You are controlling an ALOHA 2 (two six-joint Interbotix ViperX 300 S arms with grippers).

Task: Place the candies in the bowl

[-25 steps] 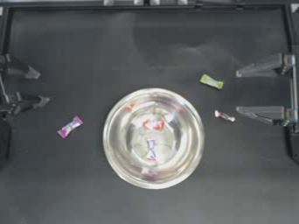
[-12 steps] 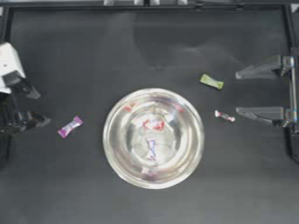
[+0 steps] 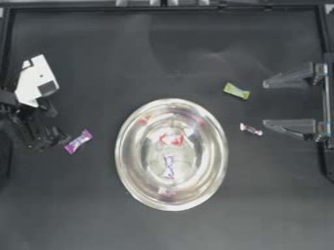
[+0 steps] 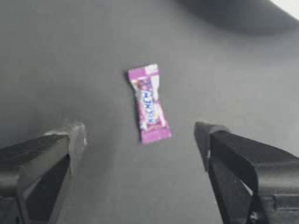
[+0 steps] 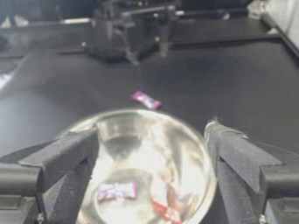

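Note:
The silver bowl (image 3: 130, 161) sits mid-table with a red-pink candy (image 3: 171, 140) and a purple candy (image 3: 170, 166) inside. Left of it lies a magenta candy (image 3: 78, 141). My left gripper (image 3: 52, 136) hovers just left of that candy, open. In the left wrist view the magenta candy (image 4: 149, 104) lies on the table just ahead of the gap between my left gripper's (image 4: 140, 138) spread jaws. A lime green candy (image 3: 236, 91) and a red-white candy (image 3: 250, 129) lie right of the bowl. My right gripper (image 3: 287, 102) is parked open at the right edge.
The right wrist view looks over the bowl (image 5: 192, 144) to the magenta candy (image 5: 146, 100) and the left arm (image 5: 128, 35) beyond. A raised black rim (image 3: 163, 9) borders the dark table.
The left arm has swung in from the left edge and brought its gripper down beside the magenta candy. The right arm, bowl and candies have not moved.

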